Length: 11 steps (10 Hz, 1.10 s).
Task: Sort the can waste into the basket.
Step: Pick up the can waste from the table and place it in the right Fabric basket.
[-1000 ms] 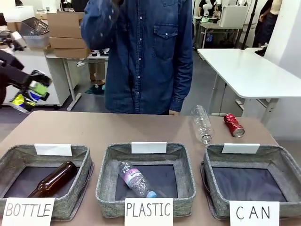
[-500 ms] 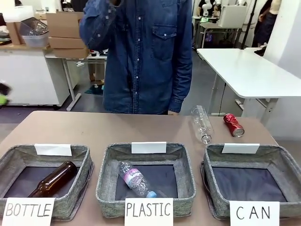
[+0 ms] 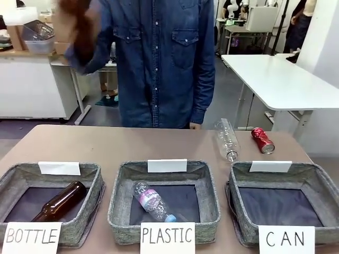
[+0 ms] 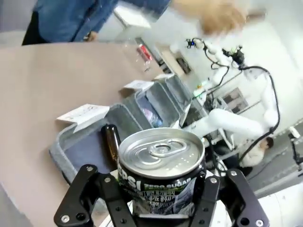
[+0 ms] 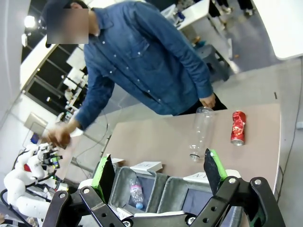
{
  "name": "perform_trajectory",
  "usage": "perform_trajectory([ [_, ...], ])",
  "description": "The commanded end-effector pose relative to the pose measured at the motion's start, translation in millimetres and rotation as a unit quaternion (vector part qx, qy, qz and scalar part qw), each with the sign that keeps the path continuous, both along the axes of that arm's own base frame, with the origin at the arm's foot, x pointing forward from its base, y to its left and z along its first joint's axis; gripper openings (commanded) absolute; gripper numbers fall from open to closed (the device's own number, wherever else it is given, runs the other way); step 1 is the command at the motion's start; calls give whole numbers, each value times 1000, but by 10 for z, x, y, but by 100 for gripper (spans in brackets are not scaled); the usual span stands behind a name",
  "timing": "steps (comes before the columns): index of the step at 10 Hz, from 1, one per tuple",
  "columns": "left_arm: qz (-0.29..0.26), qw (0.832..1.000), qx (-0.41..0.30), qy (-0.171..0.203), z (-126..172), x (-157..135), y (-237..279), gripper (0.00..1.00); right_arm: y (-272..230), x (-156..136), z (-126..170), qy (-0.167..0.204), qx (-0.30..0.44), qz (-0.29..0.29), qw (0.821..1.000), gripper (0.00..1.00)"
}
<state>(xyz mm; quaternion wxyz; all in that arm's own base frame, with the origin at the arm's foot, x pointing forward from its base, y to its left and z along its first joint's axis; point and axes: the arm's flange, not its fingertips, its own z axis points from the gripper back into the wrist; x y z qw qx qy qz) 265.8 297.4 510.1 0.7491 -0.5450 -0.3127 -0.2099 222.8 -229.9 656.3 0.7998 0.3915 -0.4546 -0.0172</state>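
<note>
L gripper (image 4: 161,196): fingers clamped on black can (image 4: 161,152), silver lid, white print.
R gripper (image 5: 161,172): fingers apart, holding nothing.
Red can (image 3: 262,140): shiny, dented, lying on table (image 3: 106,143) beyond CAN basket (image 3: 319,182), unmoved.
Person's hand (image 3: 74,18): since swung down-left, blurred.

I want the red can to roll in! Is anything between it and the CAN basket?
No: the front view shows bare table between the red can and the basket.

Can (image 3: 263,141) behind basket (image 3: 312,172), beside bottle (image 3: 228,138)

A white table (image 3: 275,79) stands on grey floor (image 3: 228,100); a white cabinet (image 3: 37,87) sits left.
</note>
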Motion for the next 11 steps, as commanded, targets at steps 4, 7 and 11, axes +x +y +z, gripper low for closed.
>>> perform_trajectory([
  [4,-14,999,-21,-36,-47,139,-56,7,-4,0,20,9,0,-4,1000,100],
  [7,-36,999,-8,-36,8,221,-190,7,-4,0,20,9,0,-4,1000,100],
  [11,-177,981,4,-78,256,596,-1306,7,-4,0,20,9,0,-4,1000,100],
])
